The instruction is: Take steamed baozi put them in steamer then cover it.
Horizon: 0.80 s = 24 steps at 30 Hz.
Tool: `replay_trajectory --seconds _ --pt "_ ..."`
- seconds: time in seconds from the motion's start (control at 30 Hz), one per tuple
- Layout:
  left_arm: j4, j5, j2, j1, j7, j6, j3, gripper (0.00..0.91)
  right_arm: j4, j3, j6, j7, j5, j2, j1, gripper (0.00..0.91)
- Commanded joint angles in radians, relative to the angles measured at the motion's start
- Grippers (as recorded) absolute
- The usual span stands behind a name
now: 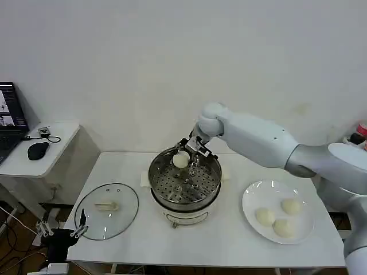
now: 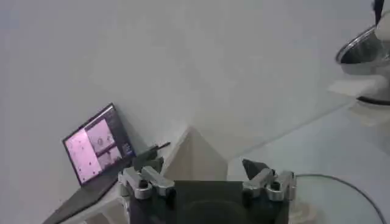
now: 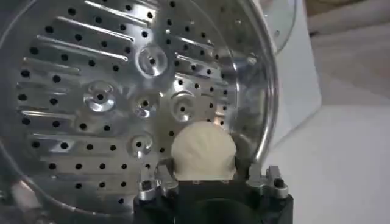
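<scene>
One steamed baozi (image 1: 180, 160) is being held over the far part of the steamer (image 1: 184, 182), pinched between the fingers of the right end effector (image 1: 184, 156); in the right wrist view the bun (image 3: 203, 151) is sitting between the two fingers just above the perforated tray (image 3: 91, 103), close to the pot's wall. The steamer is standing near the middle of the tabletop (image 1: 218, 240), toward its far edge.

To do this step well, the arm should probably be lowering the bun until it is resting on the tray before the fingers are spreading, since a soft bun dropped from height could be rolling or denting. Setting it close to the wall seems wise, as that is leaving tray space for the rest. The fingers should be lifting straight up afterwards, keeping clear of the metal rim.

Three more buns (image 1: 281, 216) are waiting on the white plate (image 1: 252, 197) toward the tabletop's right edge. The cover (image 1: 106, 210) is lying flat near the left front corner, handle up. The left end effector (image 1: 77, 224) is hanging idle just off that corner, its fingers spread and holding nothing.

On the side desk beyond the left edge a laptop (image 2: 97, 145) is showing a lit screen, but its content is too small to read; no brand or label is legible anywhere
</scene>
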Motion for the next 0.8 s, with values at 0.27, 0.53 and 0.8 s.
replay_trajectory --seconds 0.27,0.53,0.8 --pt "-0.003 0.0 -0.002 0.0 0.0 0.0 -0.002 0.907 -0.111 -0.014 0.116 0.046 -0.122 0.057 -0.037 0.725" --pt "-0.009 0.001 -0.006 0.003 0.0 0.0 -0.002 0.907 -0.088 -0.006 0.111 0.047 -0.086 0.04 -0.021 0.907" --pt "-0.008 0.006 -0.008 0.003 0.0 0.0 0.015 0.907 0.2 -0.003 -0.143 0.002 0.203 -0.145 0.124 0.907"
